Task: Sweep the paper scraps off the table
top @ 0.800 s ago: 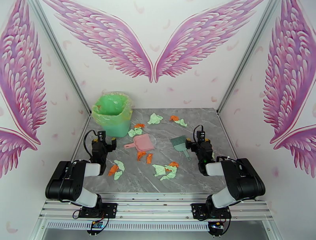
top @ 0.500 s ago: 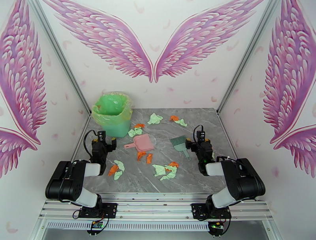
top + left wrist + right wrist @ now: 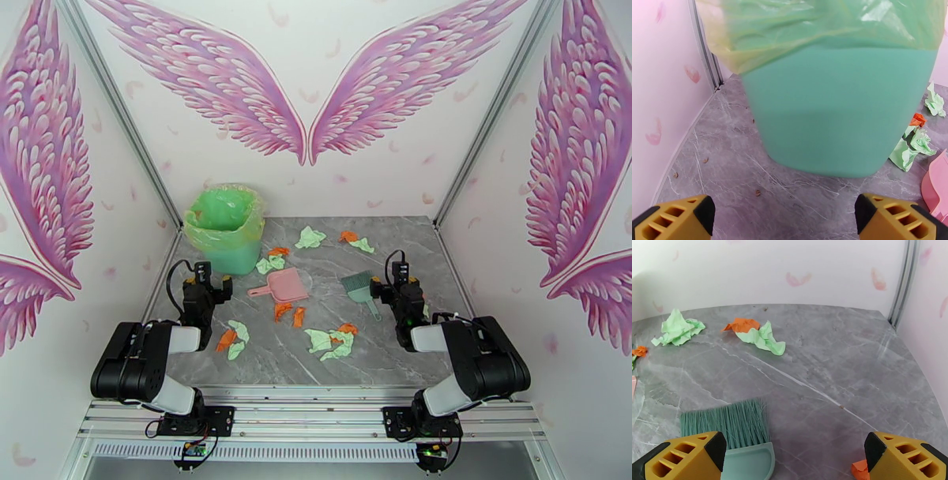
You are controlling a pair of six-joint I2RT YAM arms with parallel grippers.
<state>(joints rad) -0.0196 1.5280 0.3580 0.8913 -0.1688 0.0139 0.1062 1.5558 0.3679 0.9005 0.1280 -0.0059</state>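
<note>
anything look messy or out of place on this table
Yes: crumpled green and orange paper scraps lie scattered over the grey table, from far edge to near side. The pink dustpan and green brush lie among them; the lined bin stands upright.

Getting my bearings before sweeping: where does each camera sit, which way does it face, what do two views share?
Top external: high behind the robot, looking down on the table; left arm and left gripper, right arm and right gripper.
Left wrist: on the left arm, facing the green bin; open yellow fingertips below.
Right wrist: on the right arm, facing the far wall, brush and paper scraps; open fingertips below.
Shared: top and left wrist show the bin.
</note>
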